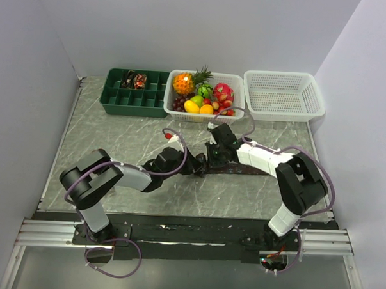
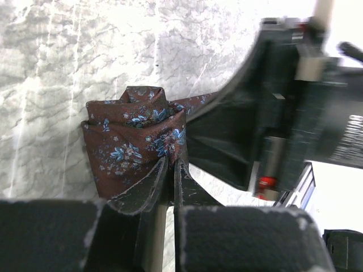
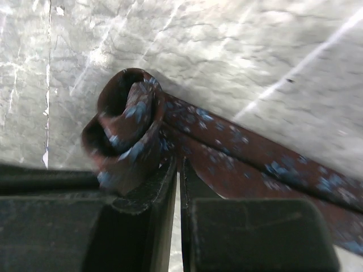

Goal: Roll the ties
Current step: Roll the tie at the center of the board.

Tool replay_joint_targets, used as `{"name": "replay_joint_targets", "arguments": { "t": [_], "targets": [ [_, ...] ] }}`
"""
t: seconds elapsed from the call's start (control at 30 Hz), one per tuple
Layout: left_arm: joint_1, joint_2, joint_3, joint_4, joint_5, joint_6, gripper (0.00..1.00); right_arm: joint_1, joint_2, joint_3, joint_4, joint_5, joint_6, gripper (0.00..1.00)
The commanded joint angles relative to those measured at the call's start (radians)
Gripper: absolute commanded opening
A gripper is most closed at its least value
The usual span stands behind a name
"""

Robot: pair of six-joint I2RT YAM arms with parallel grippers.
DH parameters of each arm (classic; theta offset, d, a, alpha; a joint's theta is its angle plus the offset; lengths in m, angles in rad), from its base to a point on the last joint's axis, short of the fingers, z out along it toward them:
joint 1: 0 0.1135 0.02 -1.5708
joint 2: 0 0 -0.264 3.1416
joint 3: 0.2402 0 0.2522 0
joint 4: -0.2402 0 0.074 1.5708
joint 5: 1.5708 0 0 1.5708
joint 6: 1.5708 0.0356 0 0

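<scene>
A dark brown tie with small blue flowers lies on the marble table [image 1: 116, 135] mid-table. Its left end is wound into a loose coil [image 2: 133, 136], seen too in the right wrist view [image 3: 122, 122]. The flat tail [image 3: 255, 164] runs right under the right arm [image 1: 240, 170]. My left gripper [image 2: 172, 161] is shut on the coil's lower edge. My right gripper [image 3: 177, 161] is shut on the tie where coil meets tail. The two grippers meet in the top view, left [image 1: 191, 165] and right [image 1: 213, 159]. Two rolled ties [image 1: 133, 81] sit in the green tray [image 1: 134, 102].
A white basket [image 1: 171, 111] full of toy fruit stands at the back centre. An empty white basket [image 1: 283, 94] is at the back right. The right gripper's black body [image 2: 272, 124] fills the right of the left wrist view, close to the coil.
</scene>
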Motion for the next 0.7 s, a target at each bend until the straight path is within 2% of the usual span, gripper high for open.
{"name": "replay_joint_targets", "arguments": {
  "t": [0.0, 0.23, 0.37, 0.67],
  "targets": [
    [-0.003, 0.028, 0.053, 0.000, 0.019, 0.001, 0.13, 0.006, -0.110, 0.038, -0.055, 0.103, -0.026, 0.14],
    [-0.003, 0.090, 0.108, 0.002, 0.053, 0.007, 0.17, -0.014, -0.190, -0.011, -0.001, 0.067, -0.017, 0.14],
    [-0.003, 0.126, 0.127, 0.027, 0.082, -0.001, 0.22, -0.022, -0.159, -0.026, 0.025, 0.037, -0.011, 0.14],
    [-0.003, 0.170, 0.136, 0.067, 0.105, -0.013, 0.23, -0.022, -0.069, -0.043, 0.046, 0.063, -0.007, 0.13]
  ]
}}
